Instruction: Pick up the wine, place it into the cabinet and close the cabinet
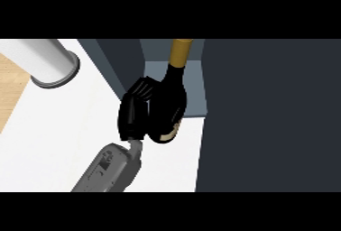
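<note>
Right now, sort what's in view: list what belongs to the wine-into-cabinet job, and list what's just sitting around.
Belongs to the job:
- wine bottle, dark with a gold neck
- cabinet, dark, bottle at its opening
- hand, curled round the bottle

Just sitting around:
- white cylinder at upper left
- white counter

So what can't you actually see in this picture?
- Head view: most of the wine bottle body's left side is covered by the hand curled round it.
- The cabinet's inside is mostly hidden by its dark door at the right.
- The white cylinder is cut off by the top edge.
- The other hand shows nowhere.
</note>
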Tool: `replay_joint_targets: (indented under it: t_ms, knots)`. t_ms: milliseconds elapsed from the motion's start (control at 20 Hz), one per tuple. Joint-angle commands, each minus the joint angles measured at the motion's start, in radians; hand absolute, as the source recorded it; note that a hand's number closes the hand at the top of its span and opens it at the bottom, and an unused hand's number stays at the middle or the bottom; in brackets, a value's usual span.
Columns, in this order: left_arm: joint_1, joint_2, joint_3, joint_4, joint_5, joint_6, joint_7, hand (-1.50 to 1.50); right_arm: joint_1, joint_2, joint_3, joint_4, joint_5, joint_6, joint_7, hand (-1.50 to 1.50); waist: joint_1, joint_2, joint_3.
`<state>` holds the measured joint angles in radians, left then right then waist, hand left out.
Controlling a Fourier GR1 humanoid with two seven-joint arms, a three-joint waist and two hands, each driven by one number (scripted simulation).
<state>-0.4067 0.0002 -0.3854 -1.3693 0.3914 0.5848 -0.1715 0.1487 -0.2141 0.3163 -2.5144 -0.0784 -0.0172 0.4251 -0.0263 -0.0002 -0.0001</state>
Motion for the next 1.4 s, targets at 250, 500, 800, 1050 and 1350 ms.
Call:
replay_joint_targets:
  t_ms: [250, 500, 800, 1050, 1350]
  knots:
    - [-0.075, 0.000, -0.028, 0.214, 0.076, 0.029, -0.109, 1.50, 0.049, -0.001, -0.043, -0.188, -0.127, 0.021, 0.078, -1.50, -0.001, 0.001, 0.000]
    - [-0.081, 0.000, -0.061, 0.340, 0.165, 0.018, -0.223, 1.50, 0.100, 0.004, -0.009, -0.208, -0.089, 0.041, 0.048, -1.50, -0.014, 0.002, -0.001]
    - [-0.117, 0.000, -0.060, 0.437, 0.315, -0.010, -0.365, 1.50, 0.111, -0.021, -0.062, -0.213, -0.154, 0.077, 0.050, -1.50, -0.024, 0.005, -0.001]
    - [-0.175, 0.000, -0.071, 0.469, 0.405, -0.003, -0.324, 1.50, 0.125, -0.012, -0.063, -0.255, -0.153, 0.065, 0.080, -1.50, -0.020, 0.001, -0.001]
    - [-0.310, 0.000, -0.035, 0.631, 0.456, -0.031, -0.348, 1.50, 0.119, 0.009, -0.048, -0.204, -0.131, 0.074, 0.030, -1.50, -0.018, 0.005, -0.001]
